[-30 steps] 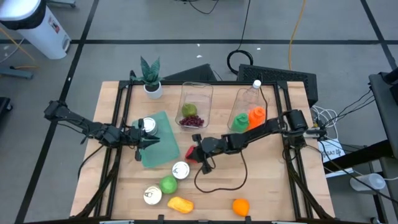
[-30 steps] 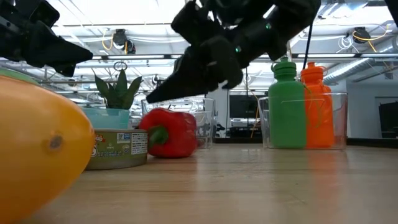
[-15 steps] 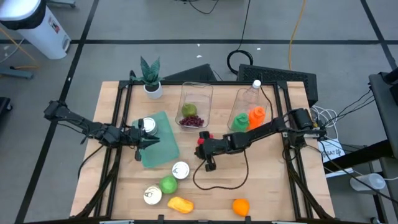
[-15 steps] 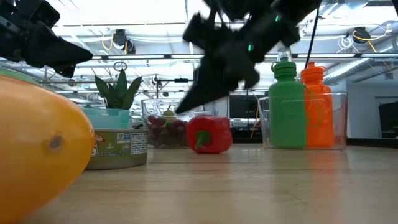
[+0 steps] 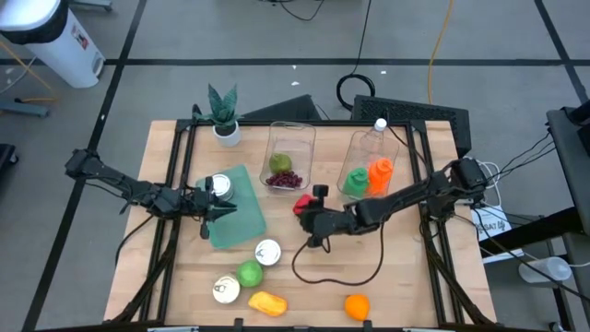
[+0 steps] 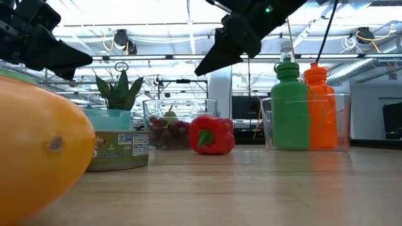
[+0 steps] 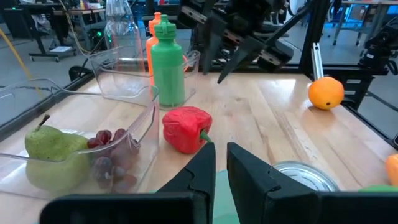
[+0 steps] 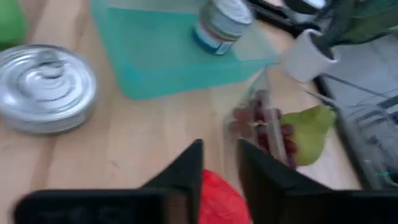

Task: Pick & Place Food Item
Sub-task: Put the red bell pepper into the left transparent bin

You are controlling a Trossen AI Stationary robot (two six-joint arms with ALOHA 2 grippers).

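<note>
Red bell pepper [image 5: 300, 207] went from beside the small can [image 5: 267, 251] to just beside the clear bin [image 5: 289, 159] of pear and grapes, and now sits on the table [image 5: 396, 277], released; right gripper [image 5: 315, 219] has lifted off it and hangs just above, fingers parted only narrowly, nothing between them. Left gripper [image 5: 208, 210] waits over the teal mat [image 5: 238, 221], fingers near-closed and empty. Judgement: pepper is outside the bin, touching or almost touching its wall, so if the bin is the target the place isn't done. Risks: re-grasp on a glossy, lobed, rounded skin with a narrow opening could squirt it sideways; the thin clear plastic wall next to it leaves little room for a finger on that side, and a nudge could shift the bin; right arm's loose black cable [image 5: 336, 267] trails on the wood and could snag. Elsewhere: smooth mango [image 6: 38, 147], matte orange [image 5: 357, 305], ribbed metal can lid [image 8: 43, 87], hard plastic bottles [image 6: 301, 107] in a second clear bin
</note>
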